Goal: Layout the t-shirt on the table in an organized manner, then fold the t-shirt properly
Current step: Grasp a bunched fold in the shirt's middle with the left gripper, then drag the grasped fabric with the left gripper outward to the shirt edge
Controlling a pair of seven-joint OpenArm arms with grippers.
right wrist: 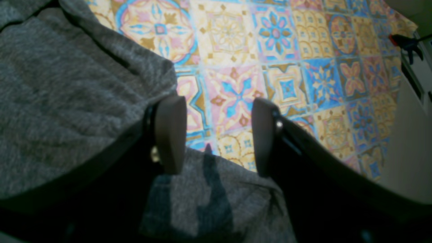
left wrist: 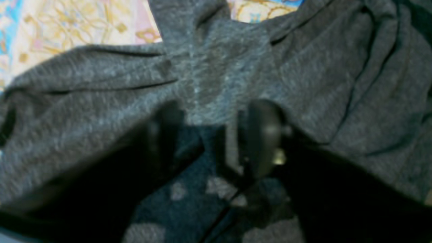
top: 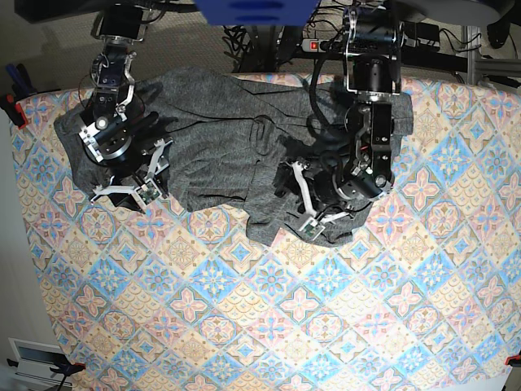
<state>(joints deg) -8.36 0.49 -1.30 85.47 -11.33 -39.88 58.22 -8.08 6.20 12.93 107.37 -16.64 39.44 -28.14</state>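
The tiled table (top: pixel 269 326) spreads under me, the grey t-shirt (top: pixel 228 147) rumpled across its far side. My left gripper (left wrist: pixel 216 135) hangs spread over a bunched fold, gripping nothing. My right gripper (right wrist: pixel 219 135) stands wide too, empty, straddling the shirt's edge, with cloth beside and beneath my fingers (right wrist: pixel 170 133).
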